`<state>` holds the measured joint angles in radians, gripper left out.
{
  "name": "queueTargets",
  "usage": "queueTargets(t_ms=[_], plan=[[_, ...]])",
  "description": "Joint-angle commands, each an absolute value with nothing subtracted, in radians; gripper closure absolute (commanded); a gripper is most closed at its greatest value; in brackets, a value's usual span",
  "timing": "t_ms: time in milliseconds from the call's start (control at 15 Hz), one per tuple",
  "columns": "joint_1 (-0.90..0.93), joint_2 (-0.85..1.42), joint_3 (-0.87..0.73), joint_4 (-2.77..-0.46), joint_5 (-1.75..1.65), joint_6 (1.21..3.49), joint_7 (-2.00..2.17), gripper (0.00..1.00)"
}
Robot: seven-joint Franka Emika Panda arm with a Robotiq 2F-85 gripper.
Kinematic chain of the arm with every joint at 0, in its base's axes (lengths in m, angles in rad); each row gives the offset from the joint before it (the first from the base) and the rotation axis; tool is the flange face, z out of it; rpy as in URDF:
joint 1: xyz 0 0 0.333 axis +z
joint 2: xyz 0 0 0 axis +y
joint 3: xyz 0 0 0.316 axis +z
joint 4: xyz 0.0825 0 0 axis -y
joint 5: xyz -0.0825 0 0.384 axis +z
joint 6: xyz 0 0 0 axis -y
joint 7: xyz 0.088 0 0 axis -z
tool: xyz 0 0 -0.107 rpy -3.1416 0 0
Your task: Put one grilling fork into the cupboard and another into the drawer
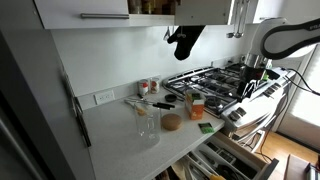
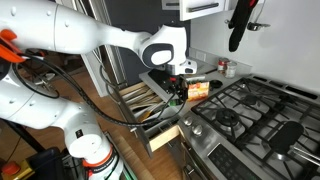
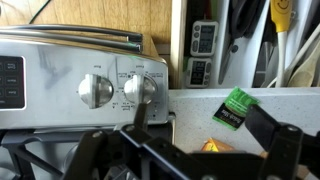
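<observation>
1. High on the wall above the worktop [image 1: 120, 140], the cupboard [image 1: 70, 10] shows a flat door and a long bar handle. It is well above the arm and off to one side of it.
2. Next to the worktop stands the stove [image 1: 215, 78]. The gripper [image 2: 180, 90] hangs near the corner where the two meet.
3. Under that corner the drawer [image 2: 160, 132] is pulled out, just below the gripper and already crowded with utensils.
4. The gripper is spread wide and carries nothing. In the wrist view its fingers [image 3: 285, 145] stand far apart with the stove front, worktop edge and a green packet between them.
5. Dark-handled utensils, which I take for the grilling forks [image 1: 158, 103], lie flat near the back wall, just behind a glass [image 1: 147, 122]. They are well apart from the gripper, on its side away from the stove. Their long axis runs roughly along the wall. The reach therefore probably goes along the worktop, with the jaws turned across a handle. They are too small to count.
</observation>
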<state>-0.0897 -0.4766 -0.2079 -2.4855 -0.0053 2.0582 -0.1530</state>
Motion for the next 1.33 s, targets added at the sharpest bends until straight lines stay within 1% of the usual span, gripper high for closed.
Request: queueTargets(t_ms=[0,400,533,600,667,1200,1267], plan=[[-0.044,-0.467,-0.168,-2.462,0.033,2.094,-0.216,0.0],[0.067,-0.405,-0.08,-2.339,0.037,2.227,-0.305,0.0],[0.116,-0.366,-0.077,-2.284,0.088,2.228,-0.348,0.0],[0.138,-0.34,-0.081,-2.254,0.137,2.187,-0.361,0.0],[0.096,-0.401,-0.059,-2.311,0.073,2.216,-0.308,0.0],[0.095,-0.387,-0.054,-2.294,0.079,2.214,-0.309,0.0],[0.126,-0.382,-0.065,-2.303,0.133,2.252,-0.358,0.0]])
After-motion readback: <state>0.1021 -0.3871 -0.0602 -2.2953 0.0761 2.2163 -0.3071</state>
